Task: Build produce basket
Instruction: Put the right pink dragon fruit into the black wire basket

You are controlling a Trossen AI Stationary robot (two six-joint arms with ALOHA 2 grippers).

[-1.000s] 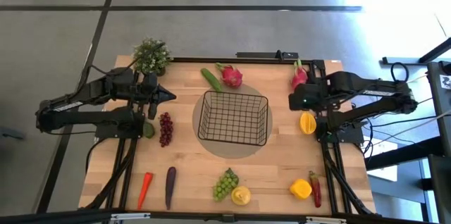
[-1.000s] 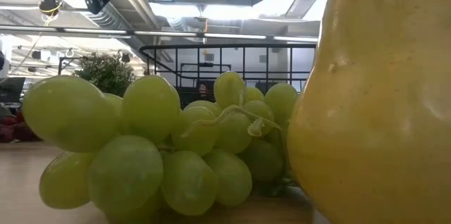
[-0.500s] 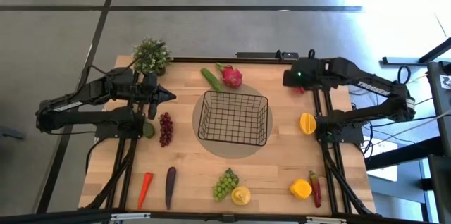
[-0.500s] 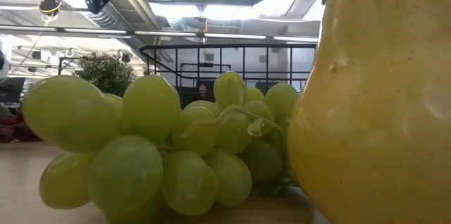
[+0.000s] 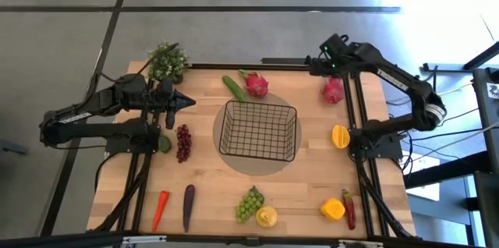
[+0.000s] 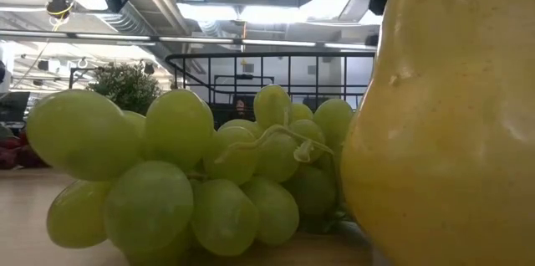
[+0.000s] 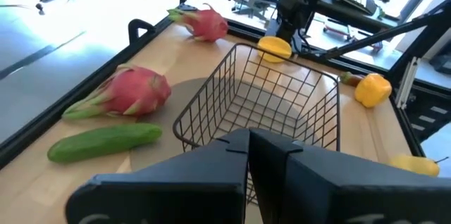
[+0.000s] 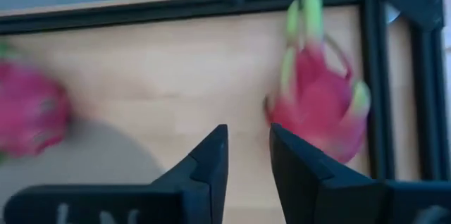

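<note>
The black wire basket (image 5: 260, 129) stands mid-table on a grey round mat. Produce lies around it: two pink dragon fruits (image 5: 255, 84) (image 5: 333, 90), a cucumber (image 5: 232, 87), purple grapes (image 5: 183, 143), green grapes (image 5: 249, 203), a yellow fruit (image 5: 267, 217), a carrot (image 5: 160, 209) and an eggplant (image 5: 188, 205). My right gripper (image 8: 246, 146) hangs over the far right corner, open by a narrow gap with nothing in it. It is just left of the right dragon fruit (image 8: 320, 104). My left gripper (image 7: 248, 139) is shut and waits above the table's left side, pointing at the basket (image 7: 275, 104).
A potted plant (image 5: 168, 62) stands at the far left corner. A yellow-orange fruit (image 5: 340, 136), a yellow pepper (image 5: 333, 209) and a red chili (image 5: 348, 209) lie along the right side. A black rail (image 8: 211, 2) runs along the far edge. Green grapes (image 6: 184, 174) fill the low view.
My right gripper has swung from beside the basket's right side toward the table's far edge, turning as it went. It now hangs over the far right corner next to the dragon fruit. No produce has moved.
</note>
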